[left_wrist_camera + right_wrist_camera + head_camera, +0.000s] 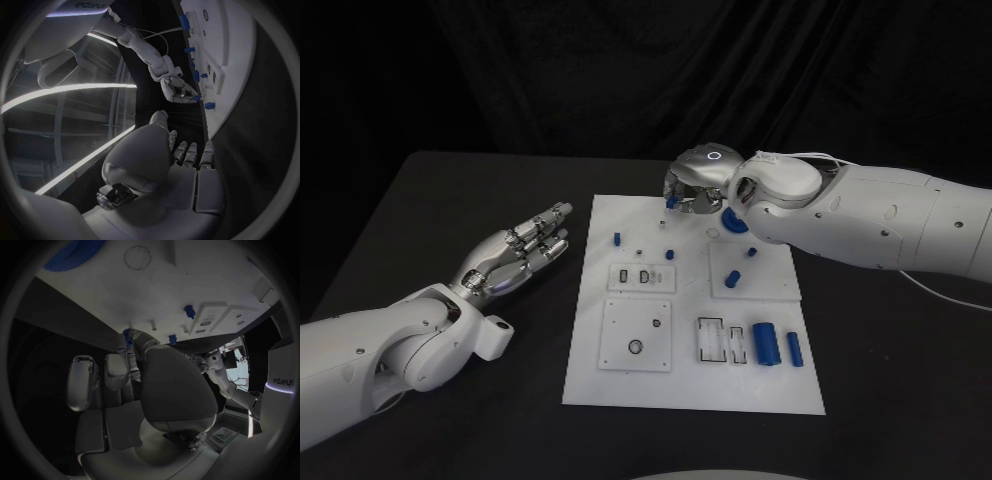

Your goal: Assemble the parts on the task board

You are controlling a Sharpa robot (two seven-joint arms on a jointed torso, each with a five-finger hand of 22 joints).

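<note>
We see right hand (692,190) pinching small blue part (674,201) over white board (692,385) far edge; left hand (519,252) open, fingers spread, beside board.

white task board (692,385), blue parts (766,343), black table (473,200), silver right hand (695,187)

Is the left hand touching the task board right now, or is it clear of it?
Apart. In the head view the left hand lies over the black table with a dark strip showing between its fingertips and the task board edge.
</note>
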